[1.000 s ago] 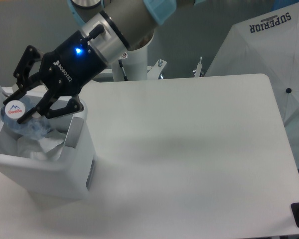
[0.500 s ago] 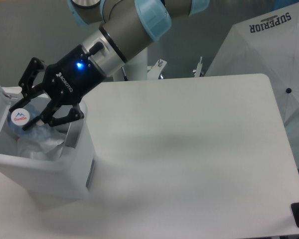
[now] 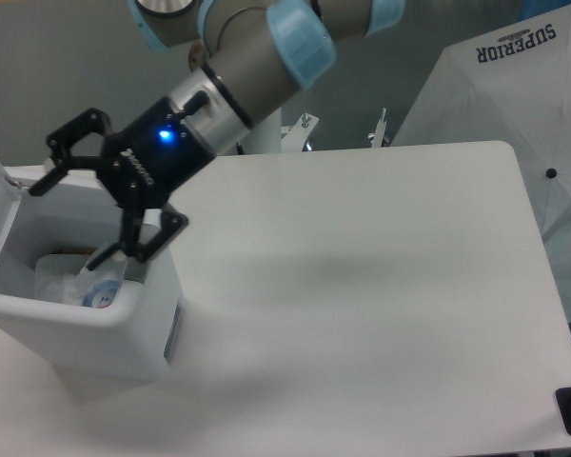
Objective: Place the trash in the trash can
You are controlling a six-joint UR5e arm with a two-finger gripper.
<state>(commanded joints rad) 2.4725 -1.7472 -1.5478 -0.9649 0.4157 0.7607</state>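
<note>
Camera view: the gripper (image 3: 71,217) hangs over the open bin (image 3: 95,328), its jaws spread wide and holding nothing. The bottle (image 3: 103,288) lies inside the bin against the right wall, cap up, on crumpled white wrapper (image 3: 57,278).

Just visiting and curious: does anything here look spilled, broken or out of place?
Nothing stands out. The crushed bottle lies inside the open trash can, the gripper hangs above it with fingers spread, and nothing is spilled on the table.

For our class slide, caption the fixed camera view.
Open end effector above the bin, bottle lying inside on the liner.
</note>
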